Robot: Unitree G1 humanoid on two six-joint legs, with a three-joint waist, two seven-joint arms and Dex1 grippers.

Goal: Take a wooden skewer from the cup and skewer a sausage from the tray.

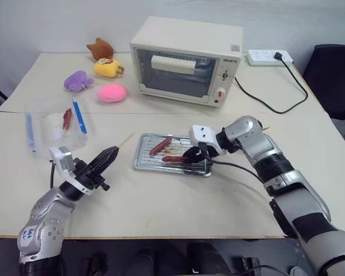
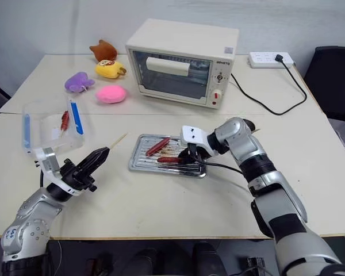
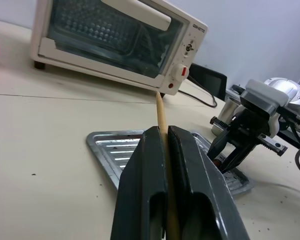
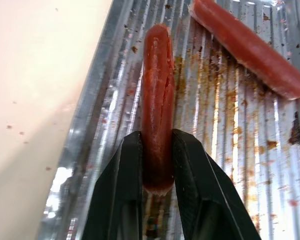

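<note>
My left gripper [image 1: 110,154] is shut on the wooden skewer [image 1: 126,140], whose pale tip sticks out past the fingers toward the tray. In the left wrist view the skewer [image 3: 161,112] runs up between the closed fingers [image 3: 140,185]. The silver tray [image 1: 144,162] lies at the table's middle. My right gripper [image 1: 191,155] is shut on one sausage [image 4: 157,100], gripping its end just above the tray's ribbed floor [image 4: 225,150]. A second sausage [image 1: 160,145] lies loose further back on the tray. The cup is hidden behind my right arm.
A cream toaster oven [image 1: 187,60] stands behind the tray. Plush toys [image 1: 112,92] sit at the back left. A clear plastic box [image 1: 57,123] with blue sticks is left of the tray. A power strip [image 1: 268,56] and its black cable [image 1: 276,106] lie at the back right.
</note>
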